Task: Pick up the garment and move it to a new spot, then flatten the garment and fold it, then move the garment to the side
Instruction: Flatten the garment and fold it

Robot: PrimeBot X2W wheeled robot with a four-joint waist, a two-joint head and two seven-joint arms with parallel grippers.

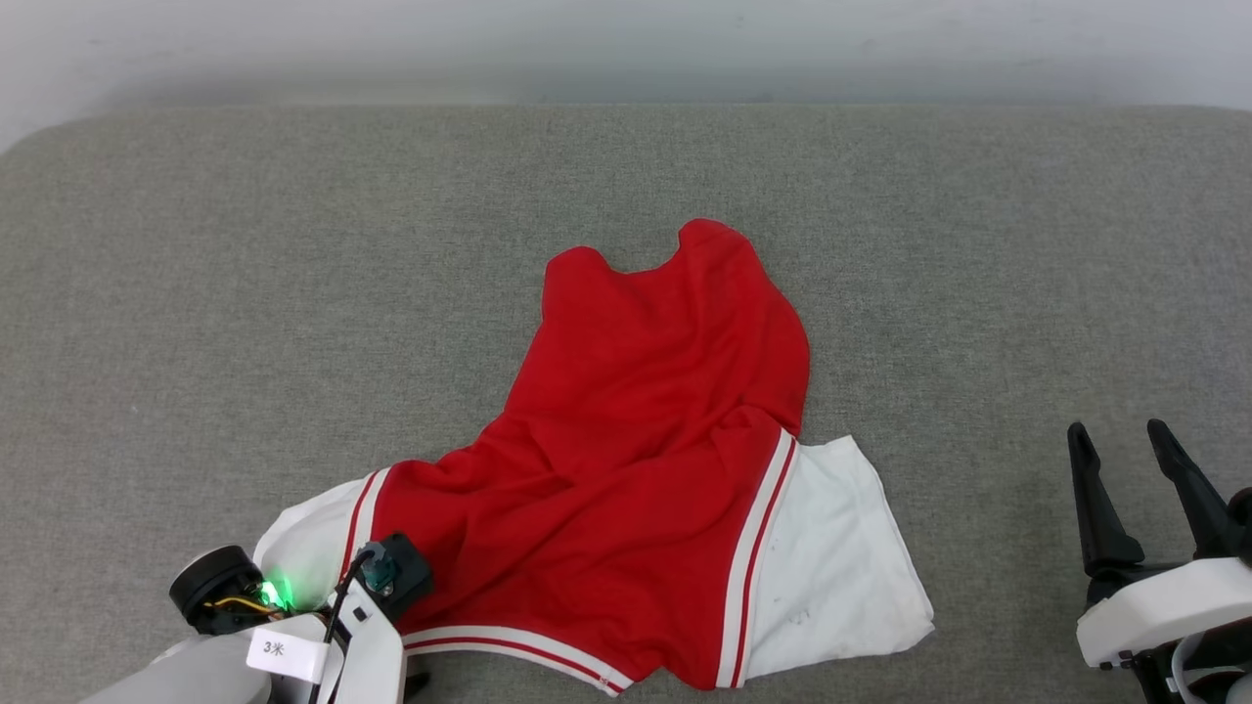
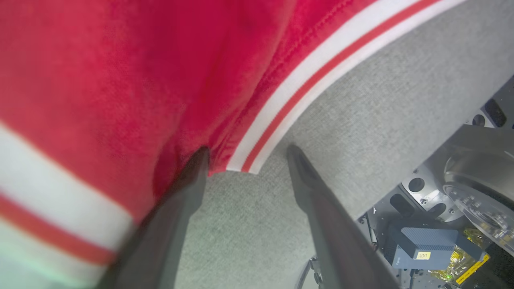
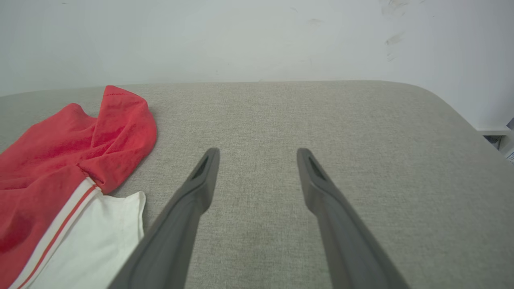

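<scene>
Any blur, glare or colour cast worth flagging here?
Left wrist view: shirt too close, blurred, with a green tint at lower left. Head view: sharp, evenly lit; green lamp glows on the white sleeve. Right wrist view: crisp, no glare.

Head view, left arm: pale left forearm (image 1: 186,680) enters at 7 o'clock, and the left wrist (image 1: 377,596) is angled toward 1 o'clock. A green indicator light (image 1: 277,592) is lit on the wrist housing. The fingers cannot be made out from here.

Left wrist view: left gripper (image 2: 247,154) rises from 6 o'clock with the jaws spread wide and the shirt's striped hem between them. Both dark fingers (image 2: 317,192) are in view, blurred toward their bases.

Head view, right arm: right gripper (image 1: 1117,430) sits at 4 o'clock above the white right wrist shell (image 1: 1164,601), with its fingers leaning toward 11 o'clock.

Right wrist view: right gripper (image 3: 257,154) has its jaws wide apart and empty, tips pointing to 12 o'clock.
</scene>
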